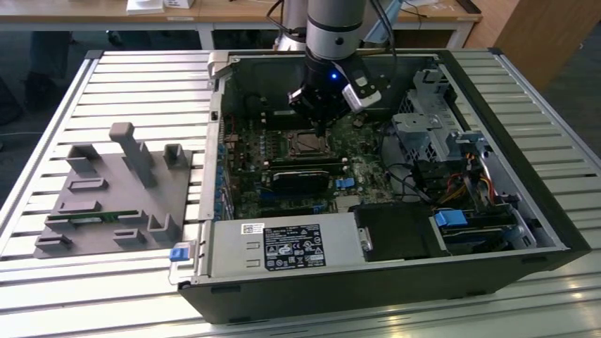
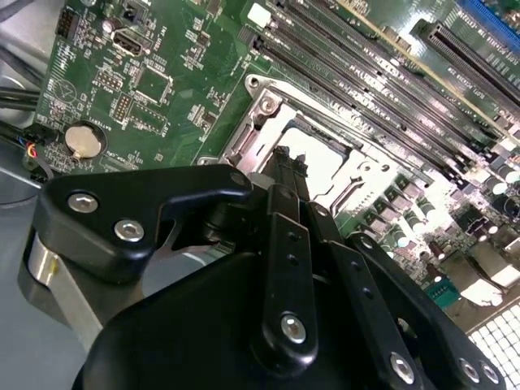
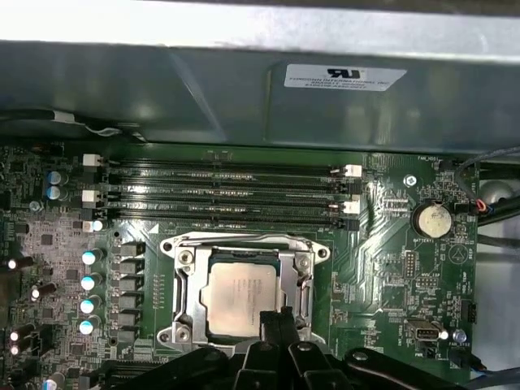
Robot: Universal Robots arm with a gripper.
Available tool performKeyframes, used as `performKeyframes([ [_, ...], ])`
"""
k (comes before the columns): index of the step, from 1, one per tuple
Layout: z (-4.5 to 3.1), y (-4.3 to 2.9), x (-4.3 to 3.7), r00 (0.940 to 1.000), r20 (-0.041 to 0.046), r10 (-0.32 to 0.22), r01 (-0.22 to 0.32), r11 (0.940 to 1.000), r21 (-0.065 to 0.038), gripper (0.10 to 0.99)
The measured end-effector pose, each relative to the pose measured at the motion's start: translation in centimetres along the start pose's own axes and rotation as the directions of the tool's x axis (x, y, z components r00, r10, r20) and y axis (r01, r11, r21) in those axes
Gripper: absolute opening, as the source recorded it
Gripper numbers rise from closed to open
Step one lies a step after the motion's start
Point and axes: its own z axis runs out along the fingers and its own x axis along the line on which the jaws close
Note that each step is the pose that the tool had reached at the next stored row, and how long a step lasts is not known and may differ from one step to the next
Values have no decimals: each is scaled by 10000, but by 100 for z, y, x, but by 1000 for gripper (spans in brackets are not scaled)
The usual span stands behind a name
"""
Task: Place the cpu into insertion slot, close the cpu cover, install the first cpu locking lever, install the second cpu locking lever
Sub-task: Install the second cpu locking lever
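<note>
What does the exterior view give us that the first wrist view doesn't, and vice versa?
Exterior view alone: the whole open black computer case, the grey plastic fixture tray on the slatted table, and the arm's gripper above the board. First wrist view alone: the pale silvery square cpu seated in the socket, framed by the silvery metal cpu cover. Shared: the green circuit board and the socket.

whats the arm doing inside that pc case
The arm's gripper is down inside the open computer case, its tip right over the insertion slot on the green motherboard. The cpu already sits in the slot, and the silvery cpu cover lies closed around it. In both wrist views the fingertips hang at the socket's edge, holding nothing I can see.
</note>
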Motion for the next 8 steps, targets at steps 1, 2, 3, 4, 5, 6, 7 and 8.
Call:
performKeyframes([
  [1, 0, -2, 0, 10000, 0, -1, 1, 10000, -2, 106],
  [2, -1, -5, 0, 10000, -2, -2, 2, 10000, -3, 106],
  [3, -1, -9, 0, 10000, -3, -2, 2, 10000, -3, 106],
  [4, 0, -18, 0, 10000, -3, -2, 2, 10000, -13, 106],
  [5, -1, -33, 0, 10000, -3, -1, 1, 10000, -25, 106],
  [6, 0, -50, 1, 10000, -3, -1, 1, 10000, -40, 106],
  [7, -1, -64, 1, 10000, -5, -1, 1, 10000, -50, 106],
  [8, -1, -77, 1, 10000, -6, -1, 1, 10000, -58, 106],
])
